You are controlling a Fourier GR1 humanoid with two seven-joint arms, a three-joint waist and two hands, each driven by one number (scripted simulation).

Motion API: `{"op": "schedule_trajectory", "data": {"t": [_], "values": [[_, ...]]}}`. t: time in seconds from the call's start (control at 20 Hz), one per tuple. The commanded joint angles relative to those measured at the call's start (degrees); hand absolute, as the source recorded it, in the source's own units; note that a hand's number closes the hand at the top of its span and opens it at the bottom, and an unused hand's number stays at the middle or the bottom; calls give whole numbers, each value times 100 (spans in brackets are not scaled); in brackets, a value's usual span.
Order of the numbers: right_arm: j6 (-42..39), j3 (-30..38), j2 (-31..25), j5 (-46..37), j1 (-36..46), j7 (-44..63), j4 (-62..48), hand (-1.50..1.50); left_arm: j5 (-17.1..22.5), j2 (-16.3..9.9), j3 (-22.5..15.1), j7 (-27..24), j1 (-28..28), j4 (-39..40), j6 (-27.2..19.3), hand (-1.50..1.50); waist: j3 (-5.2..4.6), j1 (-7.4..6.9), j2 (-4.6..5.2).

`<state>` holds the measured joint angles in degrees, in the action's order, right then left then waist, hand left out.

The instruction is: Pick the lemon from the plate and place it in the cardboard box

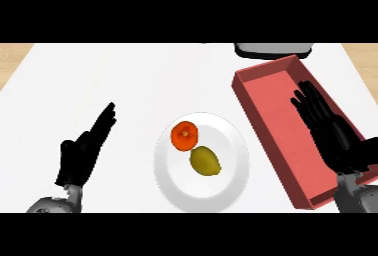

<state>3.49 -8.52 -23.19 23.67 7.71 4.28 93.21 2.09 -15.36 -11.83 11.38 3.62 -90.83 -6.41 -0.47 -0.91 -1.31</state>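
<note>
1. In the middle of the white surface (111,70) sits a round white plate (221,185).
2. On the plate lies the yellow lemon (205,161). It is just below an orange fruit (184,135), and the two touch.
3. To the right of the plate is the box (260,116). It is long and reddish, with low walls.
4. The right hand (328,131) is over the box. Its fingers are straight and hold nothing.
5. The left hand (85,150) is left of the plate, well apart from it. Its fingers are straight too, pointing up, and hold nothing.
6. A grey thing (273,49) shows at the top edge, above the box.
</note>
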Motion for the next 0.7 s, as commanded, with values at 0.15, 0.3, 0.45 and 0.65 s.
{"op": "schedule_trajectory", "data": {"t": [0.15, 0.3, 0.45, 0.65], "values": [[-648, 543, 165, 147, 973, -687, -1502, 150, 386, 172, 829, -425, 50, -213, -283, 0, 52, -46, 157], [-848, -121, -1585, -1743, 1176, -582, -1139, 150, 566, 361, 767, -179, 237, -264, -324, 0, -92, -278, 138], [-47, -131, 39, -1769, 1512, -1438, -2950, -150, 699, 615, 860, 116, 421, -487, -586, 0, 58, -145, 186], [-421, -188, -71, -2116, 1769, -2821, -3204, -150, 906, 458, 1079, 193, 514, -378, -377, 0, 56, -60, 166]]}}
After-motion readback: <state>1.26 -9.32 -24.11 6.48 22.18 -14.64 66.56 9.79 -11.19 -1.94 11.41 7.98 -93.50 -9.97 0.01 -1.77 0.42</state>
